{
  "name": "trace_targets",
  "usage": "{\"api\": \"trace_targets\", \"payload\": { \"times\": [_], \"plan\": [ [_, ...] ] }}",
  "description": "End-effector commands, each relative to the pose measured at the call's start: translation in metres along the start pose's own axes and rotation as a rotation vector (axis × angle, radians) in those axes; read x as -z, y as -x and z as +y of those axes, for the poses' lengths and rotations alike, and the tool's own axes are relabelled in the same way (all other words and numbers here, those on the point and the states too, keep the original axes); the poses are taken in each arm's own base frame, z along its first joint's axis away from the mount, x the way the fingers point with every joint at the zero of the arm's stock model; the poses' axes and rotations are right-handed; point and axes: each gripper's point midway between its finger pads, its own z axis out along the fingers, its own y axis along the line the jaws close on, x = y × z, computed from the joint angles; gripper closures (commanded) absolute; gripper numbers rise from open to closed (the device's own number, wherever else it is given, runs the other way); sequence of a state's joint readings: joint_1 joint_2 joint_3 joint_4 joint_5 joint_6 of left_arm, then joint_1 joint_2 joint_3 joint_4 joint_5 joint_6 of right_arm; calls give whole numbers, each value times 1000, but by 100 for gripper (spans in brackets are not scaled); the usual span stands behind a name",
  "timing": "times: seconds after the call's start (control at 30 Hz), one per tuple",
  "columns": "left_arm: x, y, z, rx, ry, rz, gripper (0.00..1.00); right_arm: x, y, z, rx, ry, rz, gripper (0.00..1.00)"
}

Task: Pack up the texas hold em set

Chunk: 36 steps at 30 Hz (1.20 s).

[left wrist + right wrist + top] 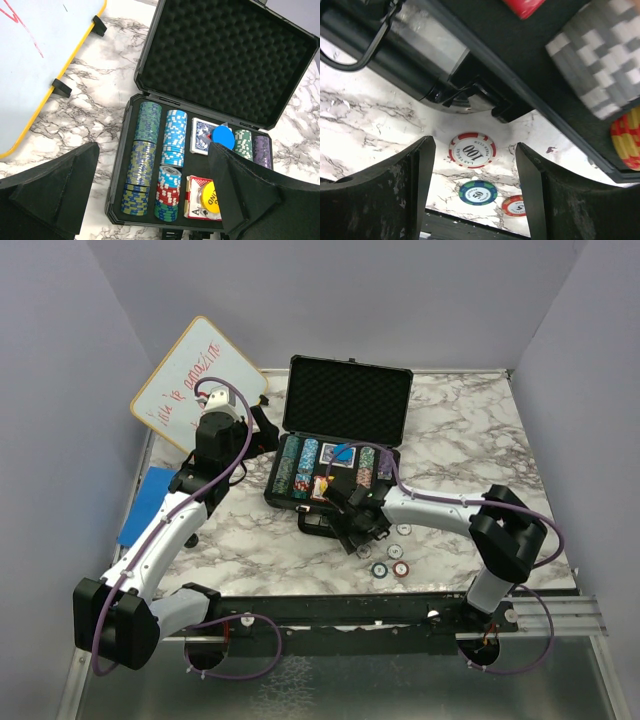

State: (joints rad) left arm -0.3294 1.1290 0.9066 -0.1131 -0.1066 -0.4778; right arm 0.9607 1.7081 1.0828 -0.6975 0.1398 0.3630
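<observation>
The black briefcase [349, 398] lies open in the middle of the table with its foam-lined lid up. Its tray holds rows of multicoloured chips [147, 156], two card decks [202, 136], a blue disc [223, 136] and a yellow disc [209, 196]. My left gripper [262, 423] is open and empty, above the table left of the case [150, 200]. My right gripper [354, 531] is open and empty, low over the table in front of the case. Between its fingers lie a white-and-red 100 chip [472, 149], a blue-green 50 chip [478, 192] and a red chip [514, 205].
A white dry-erase board [197, 380] leans at the back left. A flat blue pad [147, 502] lies at the left edge. Several loose chips [390, 568] lie on the marble near the front edge. The case handle [350, 47] is just behind my right gripper.
</observation>
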Motion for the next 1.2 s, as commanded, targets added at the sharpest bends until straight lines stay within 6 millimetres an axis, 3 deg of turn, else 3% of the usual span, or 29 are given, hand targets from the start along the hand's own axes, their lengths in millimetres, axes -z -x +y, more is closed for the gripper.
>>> {"api": "trace_targets", "payload": {
  "times": [0.0, 0.67, 0.87, 1.17],
  "plan": [
    [1, 14, -4, -4, -1, -34, 1, -5, -15, 10, 42, 68, 45, 29],
    [5, 12, -1, -4, 8, -35, 1, -31, -38, 6, 58, 40, 144, 47],
    [7, 12, -1, -1, 8, -35, 1, -24, -30, 0, 59, 3, 113, 53],
    [8, 9, 3, 13, 29, -32, 1, -4, -13, 3, 43, 22, 59, 53]
  ]
}}
